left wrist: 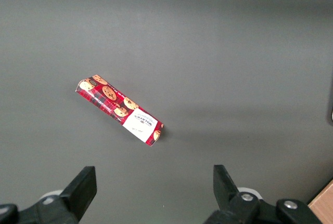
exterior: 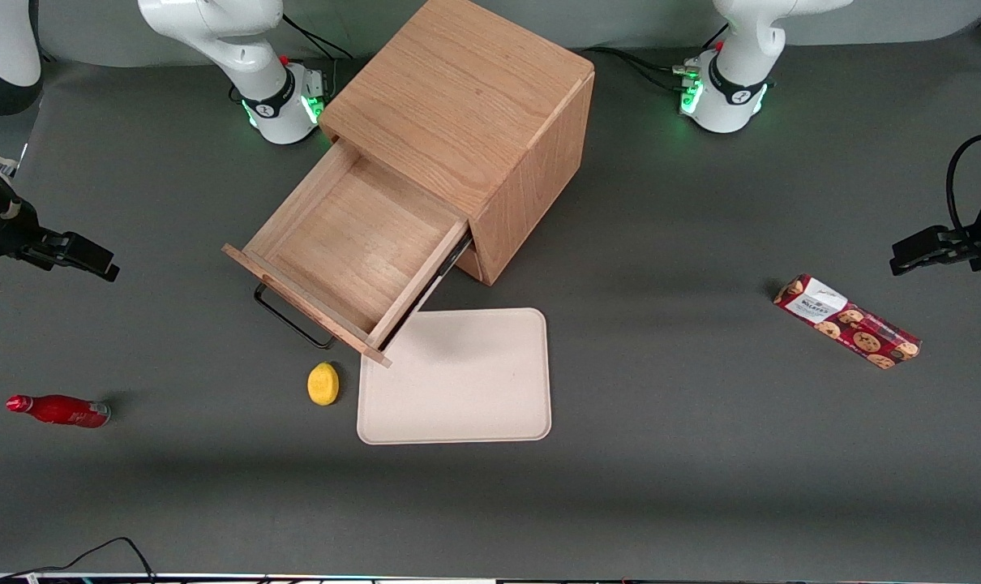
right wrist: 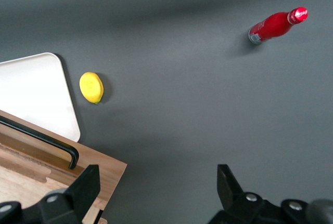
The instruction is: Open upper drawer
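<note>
Cabinet: a cube-shaped oak cabinet (exterior: 474,130) stands on the dark grey counter (exterior: 701,454), turned at an angle to the front camera.
Upper drawer: the upper drawer (exterior: 353,243) is pulled well out of the cabinet, its wide shallow wooden tray showing bare wood inside.
Handle: a thin dark wire handle (exterior: 292,318) runs along the drawer's front panel, on the side nearer the front camera.
Gripper: the right arm's gripper (right wrist: 156,190) hangs above the counter toward the working arm's end, apart from the drawer; its two fingers (right wrist: 86,185) are spread wide with nothing between them.
Tray: a pale rectangular tray (exterior: 458,377) lies flat just in front of the open drawer, one corner under the drawer's front.
Lemon: a small yellow lemon (exterior: 323,384) sits just beside the tray.
Bottle: a red bottle (exterior: 59,410) stands upright toward the working arm's end.
Cookie box: a red cookie box (exterior: 847,321) lies toward the parked arm's end.
</note>
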Motion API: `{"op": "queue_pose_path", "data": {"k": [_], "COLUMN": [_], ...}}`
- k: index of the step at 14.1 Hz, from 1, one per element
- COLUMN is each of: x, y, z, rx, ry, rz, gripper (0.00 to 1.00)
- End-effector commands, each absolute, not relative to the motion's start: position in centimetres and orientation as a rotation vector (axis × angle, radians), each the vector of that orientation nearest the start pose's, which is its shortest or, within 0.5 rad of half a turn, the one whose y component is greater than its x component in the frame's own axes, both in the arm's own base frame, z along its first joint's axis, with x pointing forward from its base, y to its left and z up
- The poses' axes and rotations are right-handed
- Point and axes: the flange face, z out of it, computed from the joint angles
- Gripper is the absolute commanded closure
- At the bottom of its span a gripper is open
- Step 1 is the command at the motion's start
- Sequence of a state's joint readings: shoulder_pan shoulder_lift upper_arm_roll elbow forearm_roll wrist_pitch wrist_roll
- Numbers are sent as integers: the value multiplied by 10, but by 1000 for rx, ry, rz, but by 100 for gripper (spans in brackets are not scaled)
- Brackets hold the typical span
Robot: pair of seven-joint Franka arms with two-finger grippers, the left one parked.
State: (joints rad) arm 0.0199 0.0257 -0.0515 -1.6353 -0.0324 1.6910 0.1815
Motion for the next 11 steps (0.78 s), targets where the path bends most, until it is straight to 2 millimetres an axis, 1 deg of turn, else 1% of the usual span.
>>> {"op": "queue_pose_path", "data": {"k": [1,3,5,6,7,8,11], "x": [573,571,570,567,560,557,553], "y": [-19,-19,-16,-11,-5,-2,-8], "z": [599,602,606,603,599,600,602], "rx": [-3179,-3170,-3164,-3165,-3170,-3170,-3172], "ry": [356,383,357,349,354,345,331], "rz": [-68,-75,-83,-37,50,65,81], "gripper": [0,0,0,0,0,0,0]}}
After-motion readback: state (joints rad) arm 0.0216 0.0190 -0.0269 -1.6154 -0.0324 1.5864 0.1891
